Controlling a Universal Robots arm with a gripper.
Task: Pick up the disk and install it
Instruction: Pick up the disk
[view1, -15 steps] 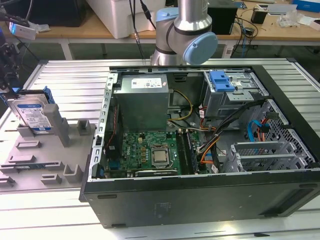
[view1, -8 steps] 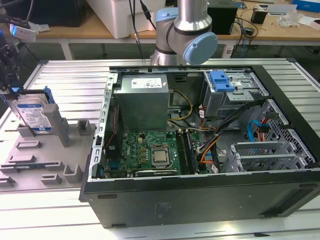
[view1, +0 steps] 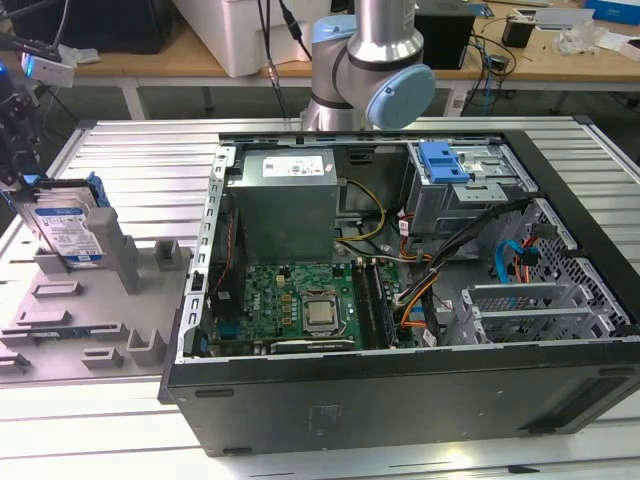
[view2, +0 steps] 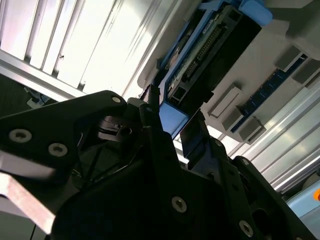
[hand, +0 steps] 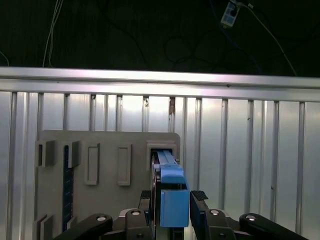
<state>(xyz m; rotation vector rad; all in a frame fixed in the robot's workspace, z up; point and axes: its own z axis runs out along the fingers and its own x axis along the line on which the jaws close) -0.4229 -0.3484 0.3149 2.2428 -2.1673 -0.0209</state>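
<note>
The disk (view1: 68, 232) stands on edge in a slot of the grey holder (view1: 125, 262) at the exterior view's left, its white-and-blue label facing out and a blue bracket round its rim. My gripper (view1: 28, 182) sits at the disk's upper edge. In the first wrist view the blue bracket edge (hand: 173, 192) lies between the two black fingers (hand: 199, 196), which press close on both sides. The second wrist view has the same blue corner (view2: 172, 120) held between the fingers, with the disk's connector side (view2: 202, 52) beyond. The disk still sits in the holder (hand: 107, 195).
An open computer case (view1: 400, 400) lies on the slatted aluminium table (view1: 140, 160), with a motherboard (view1: 300, 300), a power supply (view1: 285, 195) and a drive bay with a blue latch (view1: 445, 162). The arm's base (view1: 370, 60) stands behind the case. Loose cables (view1: 440, 250) cross the case.
</note>
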